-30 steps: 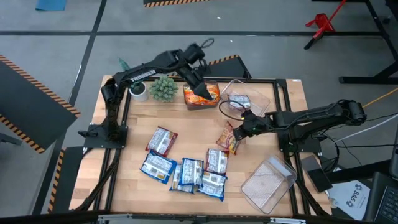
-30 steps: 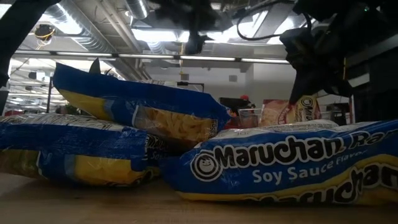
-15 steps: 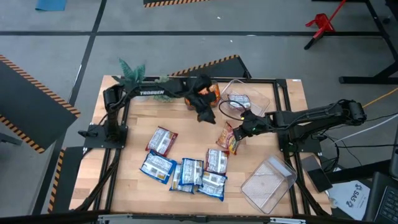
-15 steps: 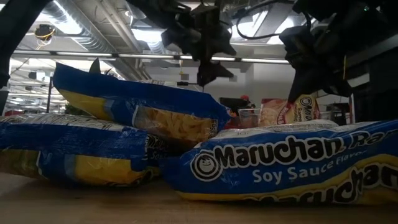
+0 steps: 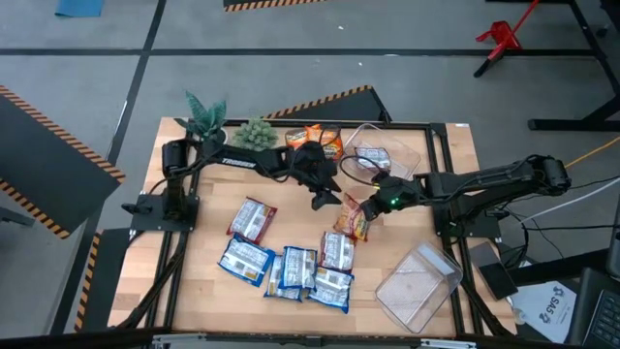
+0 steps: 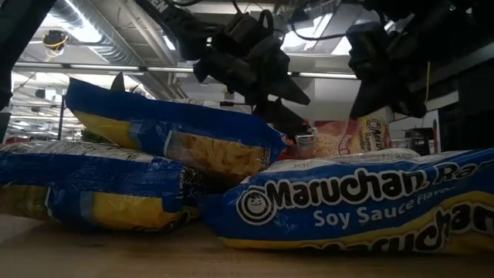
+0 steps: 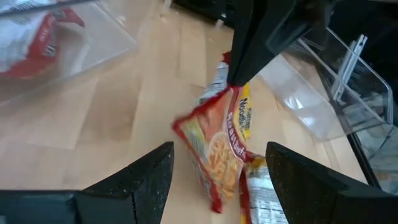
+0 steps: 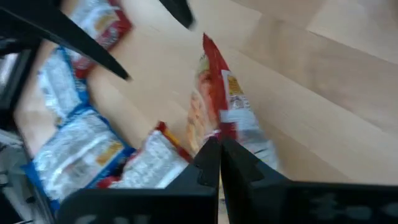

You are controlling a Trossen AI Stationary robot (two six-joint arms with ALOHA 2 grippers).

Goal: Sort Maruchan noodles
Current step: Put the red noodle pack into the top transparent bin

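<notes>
**Right gripper holds a red-and-orange packet up by its edge; left gripper hangs open beside it**

The left wrist view shows what the high view only hints at: the red-and-orange ramen packet [image 7: 217, 146] hangs tilted above the table [image 7: 106, 112], pinched at its top edge by the right gripper [image 7: 239, 74]. The right wrist view shows those fingers pressed together on the packet's edge, with blue-and-white packets [image 8: 74, 143] and a red-brown packet [image 8: 102, 22] lying on the wood below.

From above, the right gripper [image 5: 378, 202] sits near the table's middle, its arm stretched in low from the right edge, the held packet [image 5: 355, 219] just on its left side. The left gripper [image 5: 325, 197], fingers spread and holding nothing, hovers just beside that packet, its arm running level across the far side of the table.

Blue-and-white packets [image 5: 286, 269] cluster toward the near edge. Orange packets [image 5: 320, 139] sit in a clear bin [image 5: 334, 134] at the far edge. The low view is filled by a soy-sauce packet [image 6: 355, 205].
</notes>
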